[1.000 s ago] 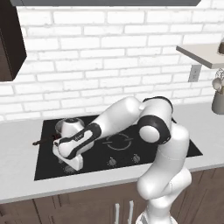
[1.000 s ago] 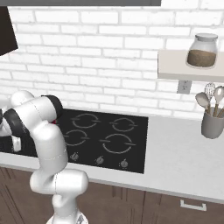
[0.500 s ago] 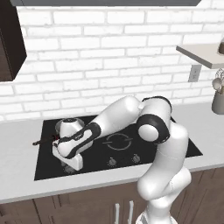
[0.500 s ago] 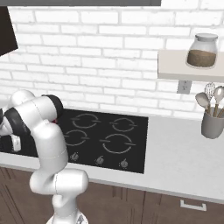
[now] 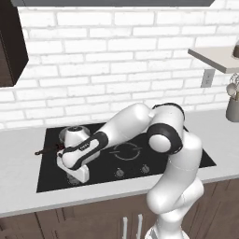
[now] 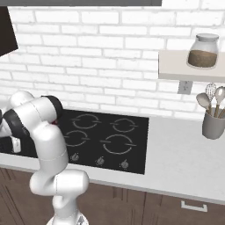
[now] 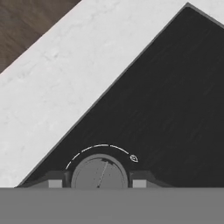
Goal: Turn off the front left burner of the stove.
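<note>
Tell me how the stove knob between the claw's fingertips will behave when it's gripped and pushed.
The knob looks rigid and round, so it should probably turn rather than flex. Seated in the stove, it likely won't lift or tip. Its smooth rim might slip between the fingertips.

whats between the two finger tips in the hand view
A small grey round knob of the stove sits between the fingertips of the gripper, one tip on each side. A dashed white arc curves above it on the black glass.

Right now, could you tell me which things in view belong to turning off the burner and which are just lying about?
For the job:
flat black glass stove
small grey round knob between the fingertips
gripper

Lying about:
glass jar on the shelf
grey utensil holder
silver pot on the stove's back left
</note>
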{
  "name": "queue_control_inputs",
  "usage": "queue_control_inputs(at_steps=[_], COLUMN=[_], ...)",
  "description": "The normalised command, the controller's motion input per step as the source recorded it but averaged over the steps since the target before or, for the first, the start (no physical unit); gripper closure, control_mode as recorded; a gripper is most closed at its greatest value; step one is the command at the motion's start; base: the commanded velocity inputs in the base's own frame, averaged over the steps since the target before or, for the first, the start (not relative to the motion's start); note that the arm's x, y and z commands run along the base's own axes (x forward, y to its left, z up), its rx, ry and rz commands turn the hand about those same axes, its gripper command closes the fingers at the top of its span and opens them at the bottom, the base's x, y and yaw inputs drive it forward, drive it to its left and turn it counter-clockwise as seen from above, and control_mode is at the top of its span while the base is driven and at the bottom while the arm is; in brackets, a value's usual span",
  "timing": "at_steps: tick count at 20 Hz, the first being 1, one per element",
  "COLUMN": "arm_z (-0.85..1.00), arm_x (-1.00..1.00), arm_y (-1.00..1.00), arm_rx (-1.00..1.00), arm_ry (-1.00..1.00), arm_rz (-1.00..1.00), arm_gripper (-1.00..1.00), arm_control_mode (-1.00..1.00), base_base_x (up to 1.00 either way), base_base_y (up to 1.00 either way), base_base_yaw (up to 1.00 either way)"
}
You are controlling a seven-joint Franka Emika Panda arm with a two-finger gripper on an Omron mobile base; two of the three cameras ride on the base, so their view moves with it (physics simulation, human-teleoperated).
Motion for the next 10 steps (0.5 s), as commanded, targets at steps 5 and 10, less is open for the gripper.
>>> queue_control_inputs(at_steps=[5,10], arm_z=[0.00,-0.01], arm_x=[-0.05,0.00], arm_y=[0.00,0.00], arm_rx=[0.02,0.00], arm_ry=[0.09,0.16], arm_rz=[-0.30,-0.44], arm_gripper=[1.00,1.00], arm_control_mode=[-1.00,-1.00], base_base_x=[0.00,0.00], base_base_y=[0.00,0.00], base_base_yaw=[0.00,0.00])
